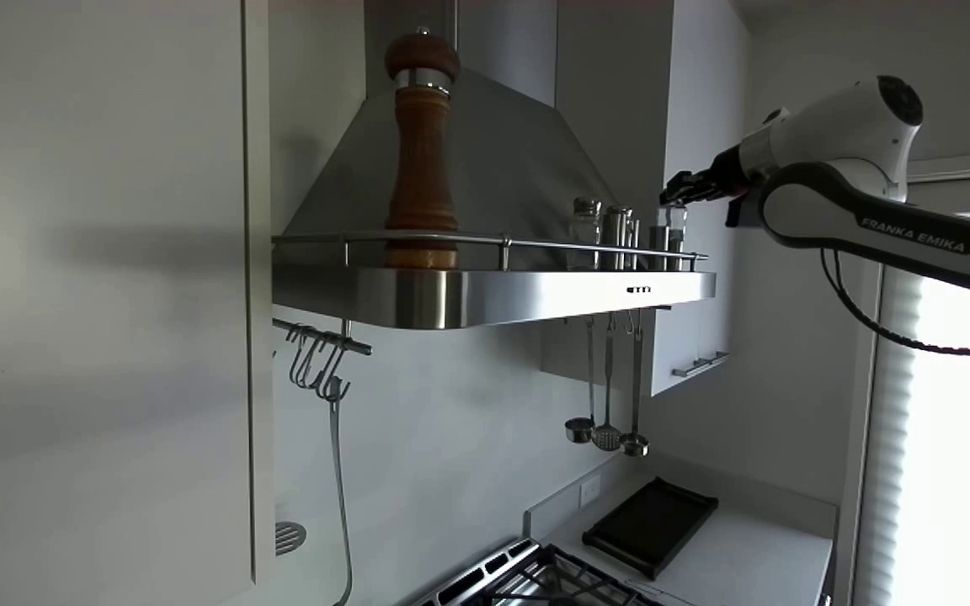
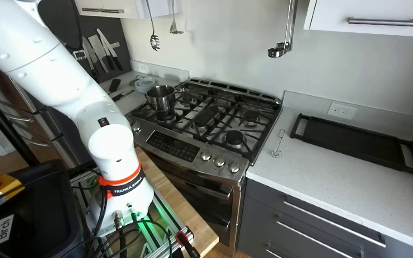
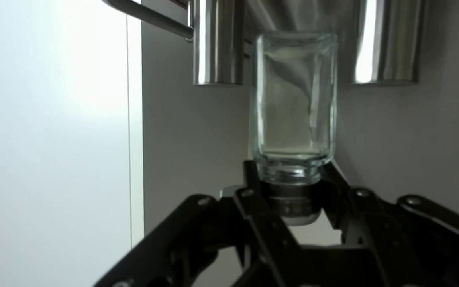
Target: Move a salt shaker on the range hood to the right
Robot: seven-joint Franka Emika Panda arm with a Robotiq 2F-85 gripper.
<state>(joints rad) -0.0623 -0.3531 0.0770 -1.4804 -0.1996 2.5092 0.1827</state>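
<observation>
The range hood (image 1: 535,295) is brushed steel, with a sloped body and a thin rail (image 1: 451,238) along its rim. My gripper (image 1: 675,190) is at the hood's far end, above the rim. In the wrist view, which stands upside down, the gripper (image 3: 292,177) is shut around the metal cap of a clear glass salt shaker (image 3: 295,99). The salt shaker (image 1: 674,217) also shows in an exterior view, upright below the fingers. Its lower part is unclear there, so I cannot tell whether its base touches the hood. Hood and gripper are out of the exterior view with the stove.
Steel cylinders (image 3: 218,48) (image 3: 387,48) stand near the held shaker. Another glass shaker (image 1: 584,234) with a metal cap and steel cylinders (image 1: 616,240) stand along the rail. A tall wooden mill (image 1: 423,160) stands at the near end. White cabinets (image 1: 704,168) rise beyond the hood.
</observation>
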